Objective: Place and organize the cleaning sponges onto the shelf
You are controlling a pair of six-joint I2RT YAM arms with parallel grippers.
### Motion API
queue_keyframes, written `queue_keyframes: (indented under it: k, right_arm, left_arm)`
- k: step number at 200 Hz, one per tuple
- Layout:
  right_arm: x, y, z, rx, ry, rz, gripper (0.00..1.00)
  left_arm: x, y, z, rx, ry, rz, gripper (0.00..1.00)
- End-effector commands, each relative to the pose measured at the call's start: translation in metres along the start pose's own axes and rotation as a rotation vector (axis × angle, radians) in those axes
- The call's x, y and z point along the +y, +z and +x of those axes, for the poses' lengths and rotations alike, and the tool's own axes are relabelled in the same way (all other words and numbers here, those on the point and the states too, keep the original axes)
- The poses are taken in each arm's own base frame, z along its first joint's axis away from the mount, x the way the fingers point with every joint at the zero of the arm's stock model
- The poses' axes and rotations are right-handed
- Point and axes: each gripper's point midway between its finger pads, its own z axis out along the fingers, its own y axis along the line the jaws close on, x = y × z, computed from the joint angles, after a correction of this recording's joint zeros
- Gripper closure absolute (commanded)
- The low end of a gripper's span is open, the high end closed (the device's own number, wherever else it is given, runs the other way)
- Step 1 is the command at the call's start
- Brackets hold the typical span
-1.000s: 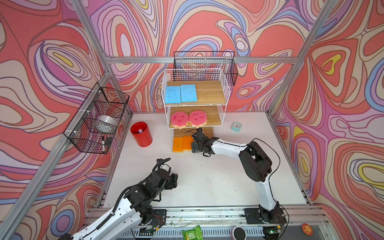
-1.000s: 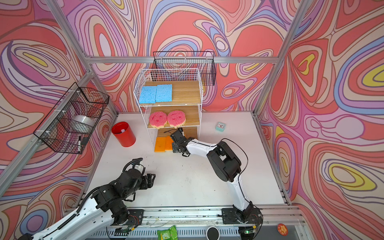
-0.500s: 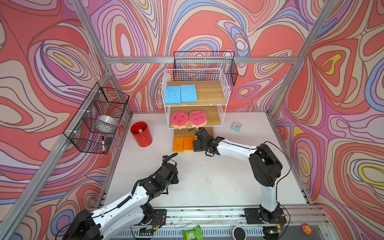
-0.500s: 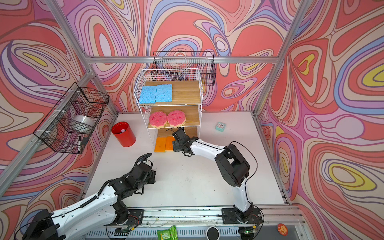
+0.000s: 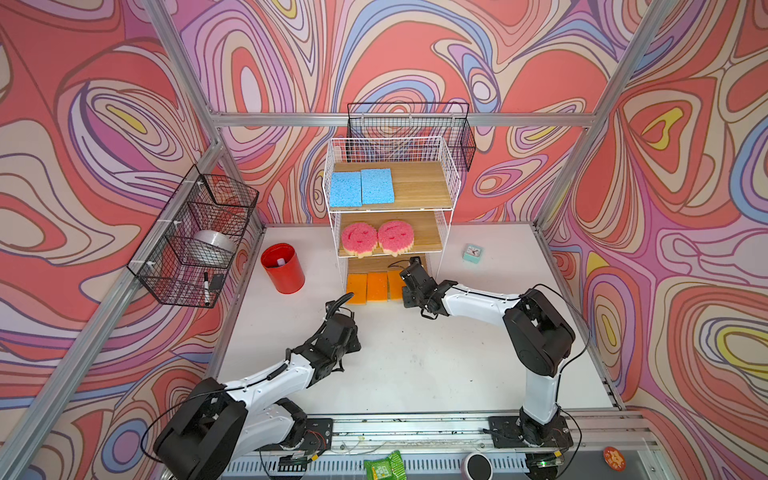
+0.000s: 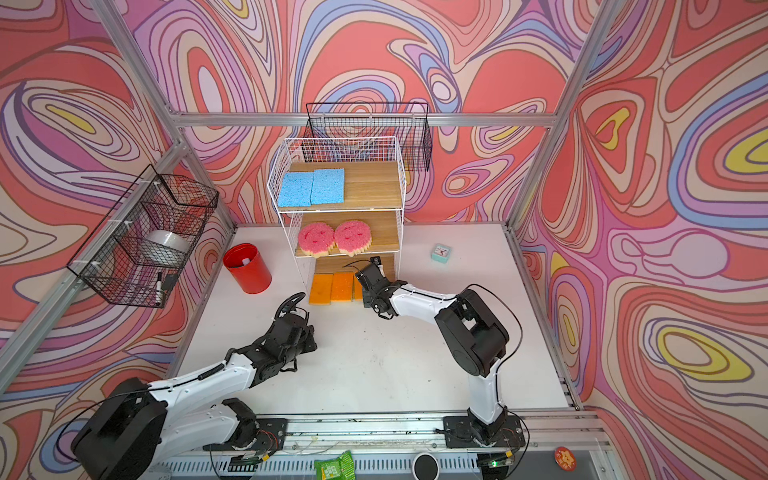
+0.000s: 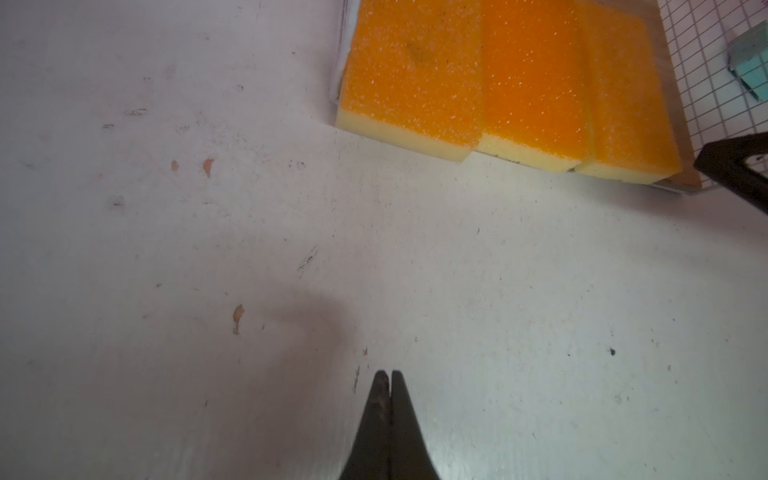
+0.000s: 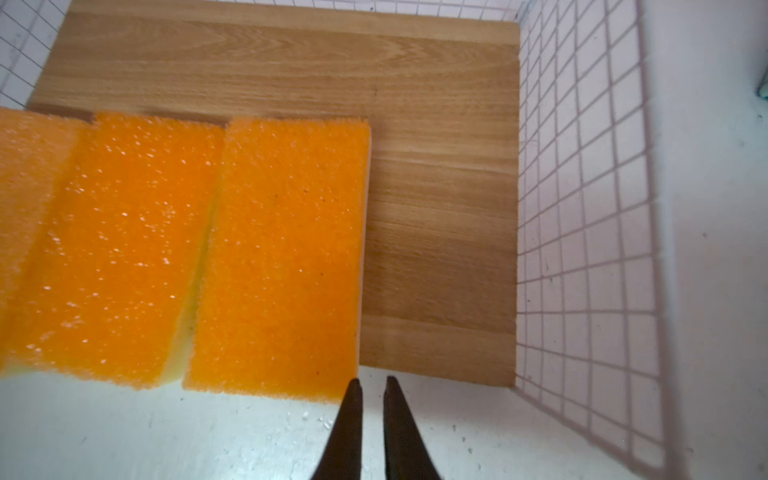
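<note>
Jaws are together on the left gripper [image 7: 390,376] and almost touching on the right gripper [image 8: 371,384], both empty, with two blue sponges [image 5: 361,187] on the top board of the shelf [image 5: 419,183], two pink sponges [image 5: 377,237] on the middle and three orange sponges [image 5: 376,286] on the bottom, so the task looks done.

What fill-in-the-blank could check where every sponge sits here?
The blue sponges lie on the shelf's ____ board.
The pink smiley sponges number ____.
The orange sponges on the lowest board number ____.
The left gripper holds ____.
Missing: top; two; three; nothing.
</note>
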Motion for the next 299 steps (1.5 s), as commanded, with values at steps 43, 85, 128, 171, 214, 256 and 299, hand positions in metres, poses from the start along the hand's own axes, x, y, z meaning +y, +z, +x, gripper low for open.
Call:
queue_keyframes:
  k: [43,85,128,171,214,256,299]
  right_arm:
    - [-0.018,-0.009,-0.015,-0.129,0.049,0.057,0.90]
    - [-0.018,0.003,-0.016,-0.111,0.064,0.016,0.90]
    - [-0.012,0.011,-0.013,-0.097,0.064,-0.015,0.90]
    - [-0.002,0.021,-0.010,-0.072,0.057,-0.057,0.90]
    - [0.003,0.025,-0.009,-0.066,0.057,-0.076,0.90]
    - [0.010,0.027,-0.008,-0.061,0.065,-0.110,0.90]
    - [0.012,0.027,-0.007,-0.056,0.066,-0.122,0.89]
  left_arm:
    - [-0.019,0.022,-0.022,-0.072,0.013,0.039,1.00]
    - [-0.023,0.023,-0.030,-0.089,0.031,0.038,1.00]
    - [-0.024,0.016,-0.034,-0.092,0.046,0.034,1.00]
    - [-0.024,0.012,-0.037,-0.097,0.053,0.032,1.00]
    - [-0.024,0.003,-0.041,-0.108,0.056,0.031,1.00]
    - [-0.025,0.000,-0.043,-0.112,0.055,0.036,1.00]
    - [-0.025,-0.003,-0.045,-0.118,0.056,0.035,1.00]
